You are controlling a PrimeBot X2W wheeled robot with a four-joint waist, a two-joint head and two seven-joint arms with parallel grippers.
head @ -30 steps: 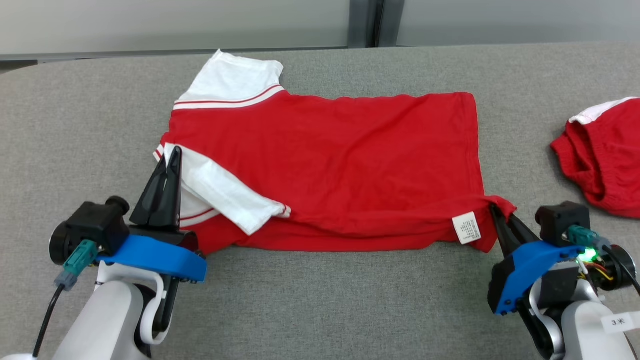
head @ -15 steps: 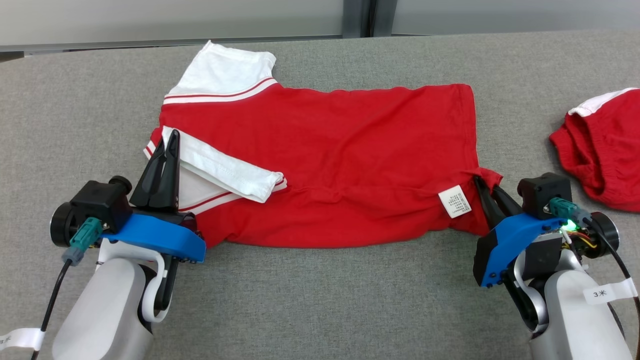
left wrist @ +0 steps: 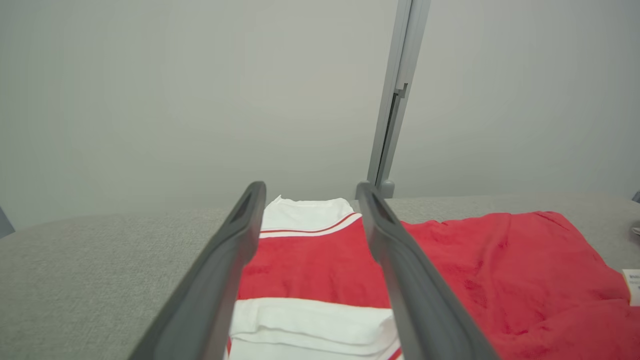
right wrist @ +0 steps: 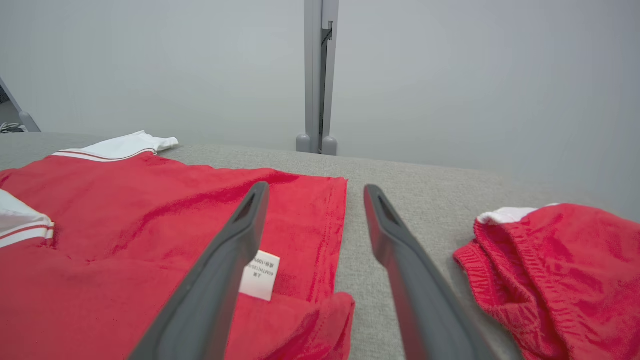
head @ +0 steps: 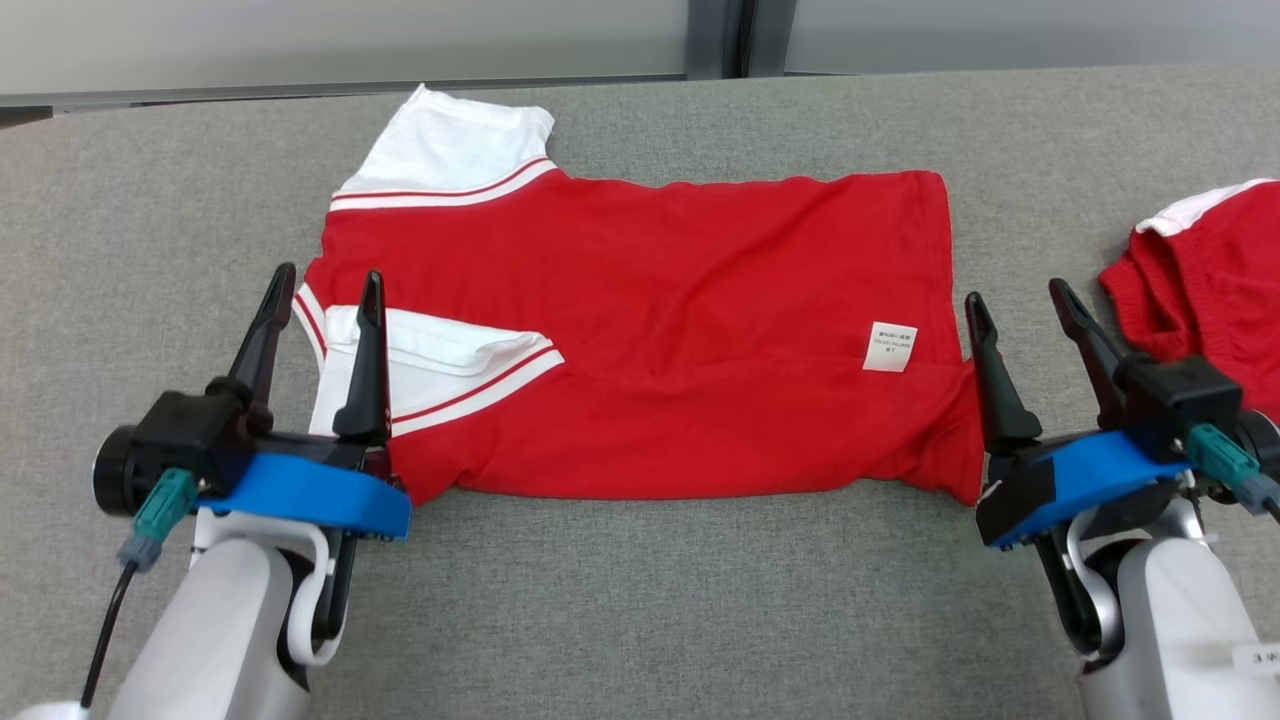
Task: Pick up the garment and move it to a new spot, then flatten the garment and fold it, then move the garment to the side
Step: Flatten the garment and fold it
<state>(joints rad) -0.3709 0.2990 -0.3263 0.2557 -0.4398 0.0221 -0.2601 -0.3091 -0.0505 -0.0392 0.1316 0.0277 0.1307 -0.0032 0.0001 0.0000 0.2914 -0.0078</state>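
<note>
Now, shirt (head: 650, 320): red, folded flat, middle of counter (head: 640, 600).
Left gripper (head: 329, 274): spread apart over white sleeve (head: 440, 350), shirt's 8 o'clock.
Right gripper (head: 1015, 292): spread apart, empty, 4 o'clock.

The grey fabric tabletop (head: 640, 600) is overlooked steeply from the head; it is skimmed low and close from both wrists, toward the pale wall (left wrist: 150, 100). The flat red-and-white shirt (head: 650, 300) is shared.

One shirt (head: 680, 300), one crumpled garment (head: 1210, 270), two hands (head: 329, 274) (head: 1015, 292)
</note>
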